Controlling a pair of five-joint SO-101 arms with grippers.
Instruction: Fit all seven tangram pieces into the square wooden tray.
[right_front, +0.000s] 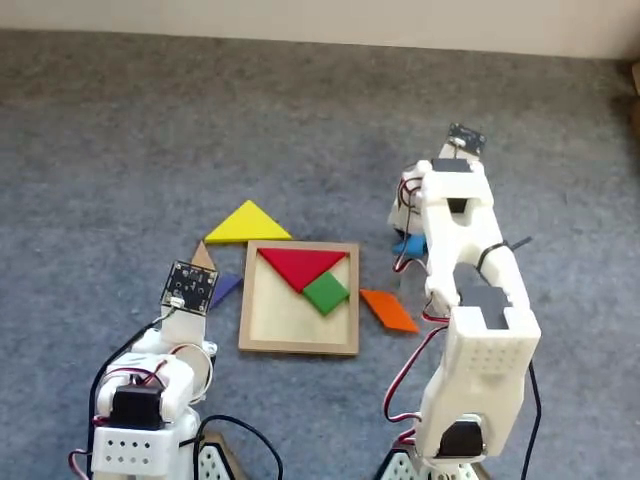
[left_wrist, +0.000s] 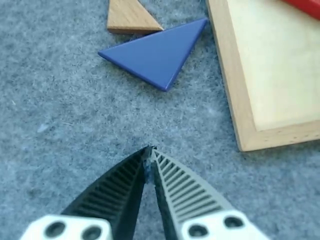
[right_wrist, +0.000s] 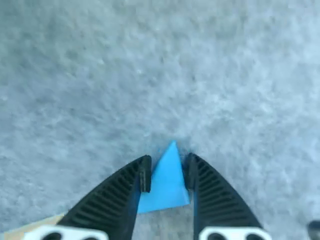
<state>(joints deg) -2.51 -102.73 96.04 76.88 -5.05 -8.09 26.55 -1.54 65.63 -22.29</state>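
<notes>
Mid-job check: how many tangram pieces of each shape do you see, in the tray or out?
Triangles: 5 - yellow triangle, wooden triangle, dark blue triangle, red triangle, light blue triangle
Squares: 1 - green square
Parallelograms: 1 - orange parallelogram
Total: 7

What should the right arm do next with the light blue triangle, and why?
Probably lift the right gripper a little: its jaws seem closed on the light blue triangle, low over the grey carpet, and the square wooden tray has bare floor free for it.
</notes>
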